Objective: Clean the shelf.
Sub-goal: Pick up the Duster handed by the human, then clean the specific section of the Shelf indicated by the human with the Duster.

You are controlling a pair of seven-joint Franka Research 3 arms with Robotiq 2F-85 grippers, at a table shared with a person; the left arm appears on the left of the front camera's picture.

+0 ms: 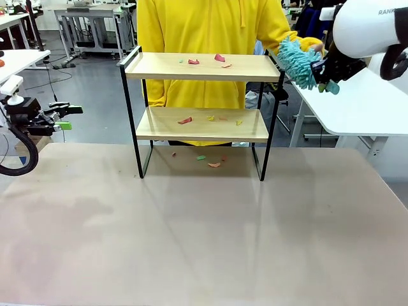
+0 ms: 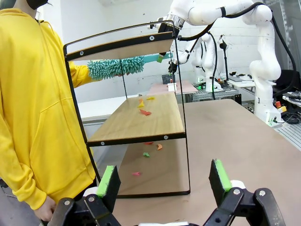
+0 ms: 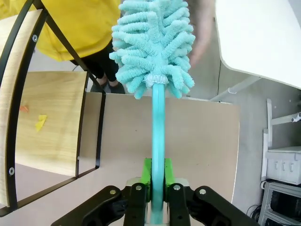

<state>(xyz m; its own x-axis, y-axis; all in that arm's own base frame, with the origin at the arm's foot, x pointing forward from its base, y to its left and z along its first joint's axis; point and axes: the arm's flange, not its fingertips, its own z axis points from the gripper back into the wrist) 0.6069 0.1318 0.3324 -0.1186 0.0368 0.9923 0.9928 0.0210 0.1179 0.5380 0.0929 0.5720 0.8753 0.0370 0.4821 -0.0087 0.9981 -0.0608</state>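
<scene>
Shelf [image 1: 199, 67]: boards light wood w/ faint grain, frame thin black.
Duster [image 1: 298, 62]: fluffy head + handle both turquoise, one tone.
Paper scraps [image 1: 193, 62] on boards and on table: red, pink, orange, yellow, green.
Hoodie [image 1: 204, 25] of person: plain bright yellow, no print.
Table [image 1: 204, 242]: beige-grey, no pattern.
Side table [image 1: 357, 105]: white.
Left gripper [image 2: 164, 175]: black, pads [image 2: 109, 179] bright green.
Right gripper [image 3: 158, 173]: black, green pads too.
Right arm [image 1: 366, 25]: white w/ grey lettering.
Floor [image 1: 95, 95]: grey.

A shelf [image 1: 159, 67] stands far back on the table [image 1: 204, 242], with a person [image 1: 204, 25] behind it. Scraps [image 1: 193, 62] lie on both boards and underneath, and a duster [image 1: 298, 62] is at its right.
</scene>
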